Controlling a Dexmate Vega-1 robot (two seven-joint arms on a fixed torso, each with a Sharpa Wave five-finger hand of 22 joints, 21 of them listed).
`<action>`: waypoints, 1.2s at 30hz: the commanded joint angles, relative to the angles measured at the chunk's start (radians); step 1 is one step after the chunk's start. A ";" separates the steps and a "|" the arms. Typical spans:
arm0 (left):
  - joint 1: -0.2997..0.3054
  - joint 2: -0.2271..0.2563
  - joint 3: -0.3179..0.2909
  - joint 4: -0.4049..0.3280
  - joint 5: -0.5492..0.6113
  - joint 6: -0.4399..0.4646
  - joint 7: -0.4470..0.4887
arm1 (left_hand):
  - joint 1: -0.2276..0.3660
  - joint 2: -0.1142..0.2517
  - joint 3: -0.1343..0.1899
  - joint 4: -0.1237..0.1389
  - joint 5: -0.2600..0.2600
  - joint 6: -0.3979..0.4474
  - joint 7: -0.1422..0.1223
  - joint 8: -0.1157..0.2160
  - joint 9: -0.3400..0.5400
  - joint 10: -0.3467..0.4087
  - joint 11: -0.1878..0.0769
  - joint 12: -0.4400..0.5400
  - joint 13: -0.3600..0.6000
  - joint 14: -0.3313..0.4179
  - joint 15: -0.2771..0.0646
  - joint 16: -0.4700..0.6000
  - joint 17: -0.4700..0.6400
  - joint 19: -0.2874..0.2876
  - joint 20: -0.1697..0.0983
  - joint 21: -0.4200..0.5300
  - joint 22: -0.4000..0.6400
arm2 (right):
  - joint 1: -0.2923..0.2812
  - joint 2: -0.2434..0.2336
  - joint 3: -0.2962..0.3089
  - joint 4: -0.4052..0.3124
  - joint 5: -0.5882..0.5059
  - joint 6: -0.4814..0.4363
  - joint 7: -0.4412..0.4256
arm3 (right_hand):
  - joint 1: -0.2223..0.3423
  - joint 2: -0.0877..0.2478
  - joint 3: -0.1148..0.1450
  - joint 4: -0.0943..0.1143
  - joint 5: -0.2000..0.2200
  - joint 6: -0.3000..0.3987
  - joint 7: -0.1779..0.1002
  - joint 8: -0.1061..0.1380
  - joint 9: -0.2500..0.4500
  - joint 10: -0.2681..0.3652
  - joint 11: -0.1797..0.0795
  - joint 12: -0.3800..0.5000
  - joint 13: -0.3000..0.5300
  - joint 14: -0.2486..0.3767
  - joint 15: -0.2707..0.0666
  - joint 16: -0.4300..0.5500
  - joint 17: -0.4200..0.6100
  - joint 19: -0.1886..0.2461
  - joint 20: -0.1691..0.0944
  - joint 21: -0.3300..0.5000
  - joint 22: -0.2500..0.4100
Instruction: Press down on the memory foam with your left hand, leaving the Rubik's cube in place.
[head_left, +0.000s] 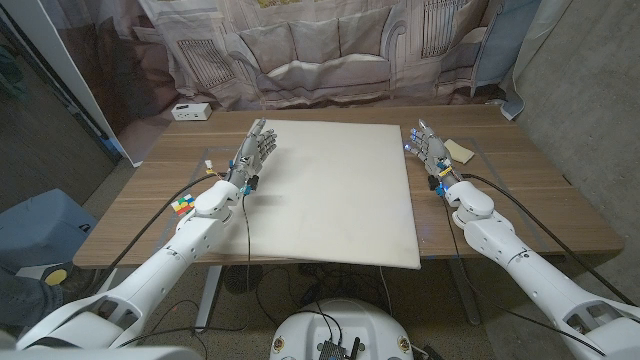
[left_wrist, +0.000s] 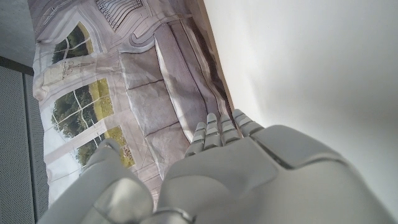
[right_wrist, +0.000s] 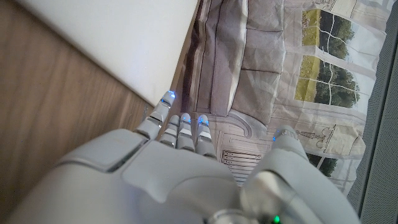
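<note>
Memory foam (head_left: 330, 190) lies flat mid-table (head_left: 520, 180); left hand (head_left: 255, 150), fingers spread and holding nothing, sits over the foam's left edge ready to press, Rubik's cube (head_left: 182, 207) just off that edge, right hand (head_left: 430, 148) open beside its right edge.

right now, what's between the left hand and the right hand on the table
In the head view, the white memory foam spans the stretch between the left hand and the right hand, its surface bare. A narrow strip of wooden table separates the foam from the right hand.
</note>
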 joint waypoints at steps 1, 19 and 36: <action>-0.020 -0.014 0.008 0.061 0.022 -0.105 -0.066 | 0.007 0.001 0.007 -0.003 0.005 0.007 0.003 0.011 0.003 0.012 -0.005 0.009 -0.001 0.003 0.004 0.006 0.001 -0.002 0.008 0.006 0.005 | -0.043 -0.009 0.002 -0.056 -0.032 0.011 -0.059 | 0.010 0.001 0.008 0.000 0.005 0.009 0.000 0.007 0.002 0.002 0.008 0.005 0.004 0.006 0.006 0.006 0.003 0.011 0.003 0.003 0.003; -0.002 0.010 0.007 0.006 0.100 -0.150 0.000 | 0.018 0.005 0.006 -0.014 0.003 0.053 0.009 0.025 0.003 0.045 -0.005 0.024 -0.022 0.039 0.001 0.017 0.000 0.024 0.005 0.021 0.004 | -0.064 -0.019 0.010 -0.097 -0.049 0.028 -0.078 | 0.009 0.000 0.005 -0.002 0.004 0.003 0.008 0.004 0.002 0.009 0.010 0.006 -0.002 0.011 0.006 0.006 -0.004 0.014 0.006 -0.006 0.003; -0.023 -0.025 0.018 0.065 0.141 -0.278 -0.016 | 0.035 0.015 0.007 -0.031 0.000 0.121 0.013 0.036 0.004 0.111 -0.005 0.045 -0.049 0.115 -0.003 0.032 0.000 0.079 0.002 0.035 0.004 | -0.065 -0.020 0.015 -0.089 -0.051 0.048 -0.069 | 0.006 -0.002 0.001 -0.004 0.003 0.006 0.011 0.005 0.001 0.017 0.008 0.006 -0.007 0.020 0.005 0.007 -0.013 0.019 0.007 -0.013 0.003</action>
